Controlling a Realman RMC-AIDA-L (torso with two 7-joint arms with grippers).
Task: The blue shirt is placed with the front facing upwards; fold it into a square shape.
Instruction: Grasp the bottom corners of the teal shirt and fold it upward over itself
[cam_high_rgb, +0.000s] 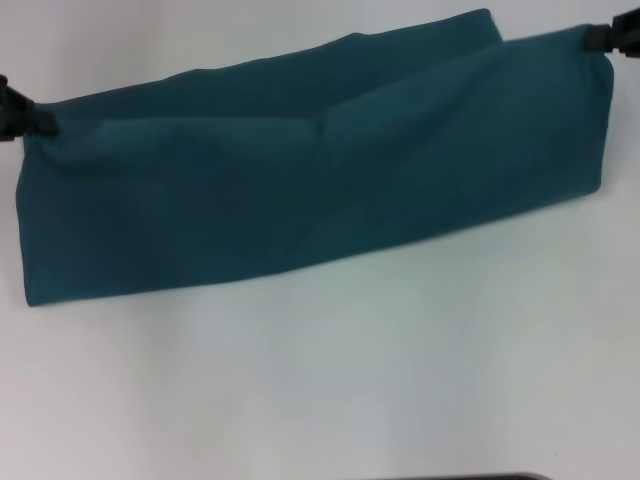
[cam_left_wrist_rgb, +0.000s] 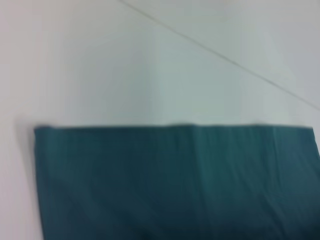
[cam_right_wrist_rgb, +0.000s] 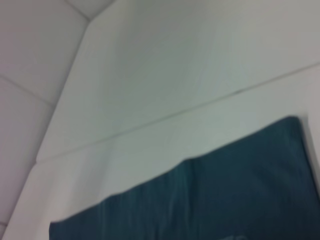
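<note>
The blue shirt (cam_high_rgb: 310, 180) stretches as a long, doubled-over teal band across the head view, with no lettering showing. My left gripper (cam_high_rgb: 38, 122) pinches its upper left corner at the picture's left edge. My right gripper (cam_high_rgb: 592, 40) pinches the upper right corner near the top right. The cloth sags a little between them, and its lower edge runs slanted over the white table (cam_high_rgb: 350, 380). The left wrist view shows a flat stretch of the shirt (cam_left_wrist_rgb: 175, 185) with a straight edge. The right wrist view shows another corner of the shirt (cam_right_wrist_rgb: 215, 200).
White table surface lies all around the shirt, with thin seam lines (cam_right_wrist_rgb: 150, 122) between its panels. A dark strip (cam_high_rgb: 480, 477) shows at the bottom edge of the head view.
</note>
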